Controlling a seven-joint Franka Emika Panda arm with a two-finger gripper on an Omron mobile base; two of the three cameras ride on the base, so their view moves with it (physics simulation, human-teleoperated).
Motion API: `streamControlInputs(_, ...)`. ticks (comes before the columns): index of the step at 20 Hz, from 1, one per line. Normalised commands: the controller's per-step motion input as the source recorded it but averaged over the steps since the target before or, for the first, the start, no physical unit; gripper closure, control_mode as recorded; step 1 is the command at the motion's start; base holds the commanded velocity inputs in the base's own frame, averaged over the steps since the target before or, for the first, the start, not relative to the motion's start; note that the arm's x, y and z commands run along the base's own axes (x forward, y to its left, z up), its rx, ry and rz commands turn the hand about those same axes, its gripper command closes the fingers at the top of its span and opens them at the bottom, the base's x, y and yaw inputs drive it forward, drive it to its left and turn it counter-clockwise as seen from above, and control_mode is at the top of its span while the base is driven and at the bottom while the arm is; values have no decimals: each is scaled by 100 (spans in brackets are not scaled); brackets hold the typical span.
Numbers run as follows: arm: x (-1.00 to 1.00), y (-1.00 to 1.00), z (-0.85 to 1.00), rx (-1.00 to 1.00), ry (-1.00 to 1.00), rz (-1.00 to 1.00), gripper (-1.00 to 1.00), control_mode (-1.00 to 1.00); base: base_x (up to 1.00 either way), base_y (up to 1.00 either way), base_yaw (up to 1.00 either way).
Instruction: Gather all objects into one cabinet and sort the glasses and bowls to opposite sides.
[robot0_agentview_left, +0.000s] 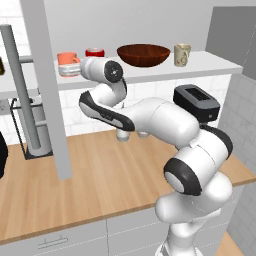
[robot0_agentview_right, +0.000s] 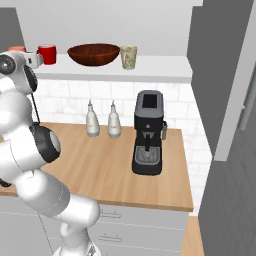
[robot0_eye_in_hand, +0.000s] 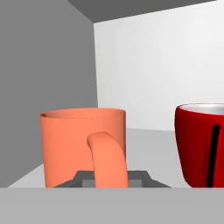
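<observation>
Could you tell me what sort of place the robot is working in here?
It looks like a simulated home kitchen: a wooden countertop over white drawer fronts, a black coffee machine against a white tiled wall, and a cabinet shelf holding mugs and a dark brown bowl.

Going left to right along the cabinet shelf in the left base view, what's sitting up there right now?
Coral-orange handled mug → short bright red cup → wide glossy dark brown bowl → beige mottled mug, all on the pale grey shelf.
</observation>
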Motion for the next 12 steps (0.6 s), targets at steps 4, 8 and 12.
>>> streamControlInputs(4, 24, 8, 0, 0, 0, 0, 100, -100, 0, 0, 0)
streamControlInputs(8, 18, 5, -8, 0, 0, 0, 100, -100, 0, 0, 0)
streamControlInputs(12, 17, 8, -14, 0, 0, -1, 100, -100, 0, 0, 0)
